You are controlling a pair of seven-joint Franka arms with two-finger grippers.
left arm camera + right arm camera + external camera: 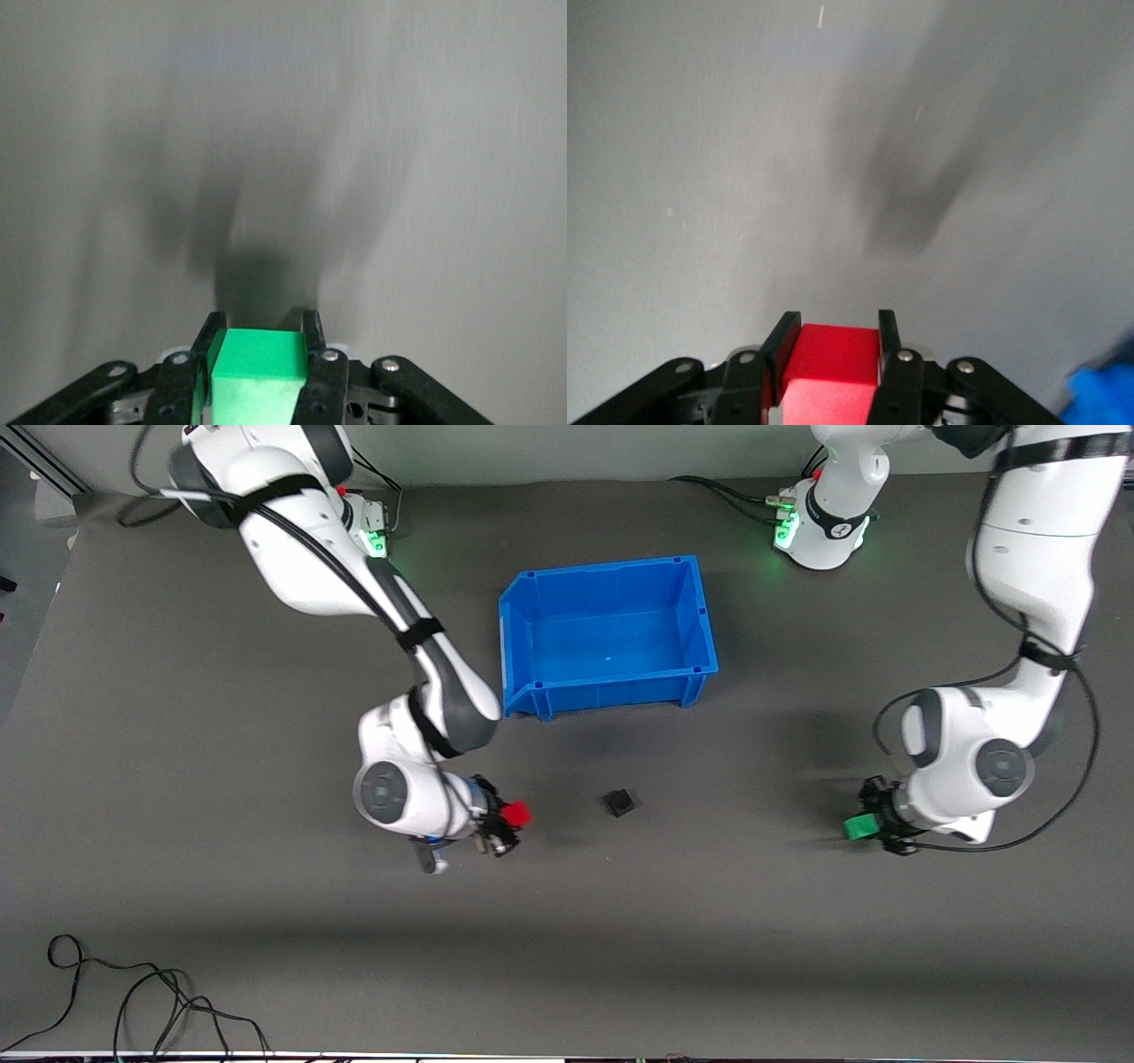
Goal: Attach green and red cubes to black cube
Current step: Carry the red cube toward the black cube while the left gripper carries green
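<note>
Cubes sit in both our grippers: the right gripper (507, 825) has its fingers closed on the red cube (516, 812), held above the table (266, 921) toward the right arm's end, and the left gripper (873, 825) has its fingers closed on the green cube (858, 827), held above the table toward the left arm's end. Between them we see the black cube (620, 802) resting alone on the table, nearer the front camera than the blue bin (607, 691) and well apart from both grippers.
</note>
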